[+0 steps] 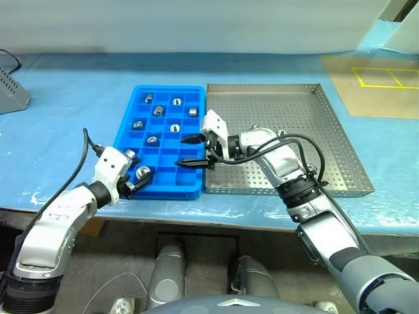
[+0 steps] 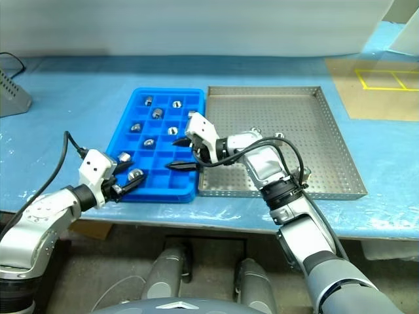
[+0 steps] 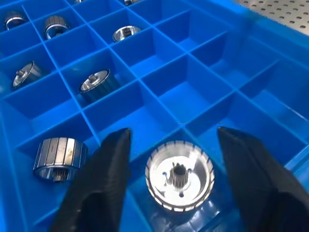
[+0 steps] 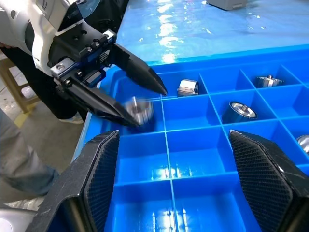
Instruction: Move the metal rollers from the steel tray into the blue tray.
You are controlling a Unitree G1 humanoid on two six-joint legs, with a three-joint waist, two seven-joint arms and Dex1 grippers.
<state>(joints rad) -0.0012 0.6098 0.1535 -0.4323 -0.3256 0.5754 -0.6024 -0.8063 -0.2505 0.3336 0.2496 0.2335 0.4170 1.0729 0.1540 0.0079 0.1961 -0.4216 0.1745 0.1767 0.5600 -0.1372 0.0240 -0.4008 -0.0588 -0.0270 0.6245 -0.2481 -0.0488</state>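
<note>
Both my claws are over the blue tray (image 1: 167, 140). From my head camera, my left claw (image 1: 139, 182) is at the tray's near corner, fingers spread, with a metal roller (image 1: 143, 172) sitting right between them in a box. It looks let go, not pinched. One more roller (image 1: 130, 154) sits in the box just past that claw. My right claw (image 1: 192, 150) hangs over the tray's edge next to the steel tray (image 1: 340, 147), fingers spread wide, holding nothing. More rollers lie in boxes farther off, beyond both claws. Two little rollers (image 1: 281, 133) may be left in the steel tray, just behind my right arm, but I cannot tell for sure.

From my left wrist, my two black fingers (image 3: 104, 169) stand apart with the shiny roller (image 3: 179, 175) between them, on the box floor, its open end up. Another roller (image 3: 60, 157) lies on its side in the next box.

From my right wrist, my fingers (image 4: 99, 174) are spread over empty boxes. Across from me I see my left claw (image 4: 130, 94) with the roller (image 4: 140, 110) at its tips.

I think these rollers are hard, smooth and a bit heavy for their size. They can slip and roll. I would pinch one across its round sides, near the middle, and squeeze firmly.
</note>
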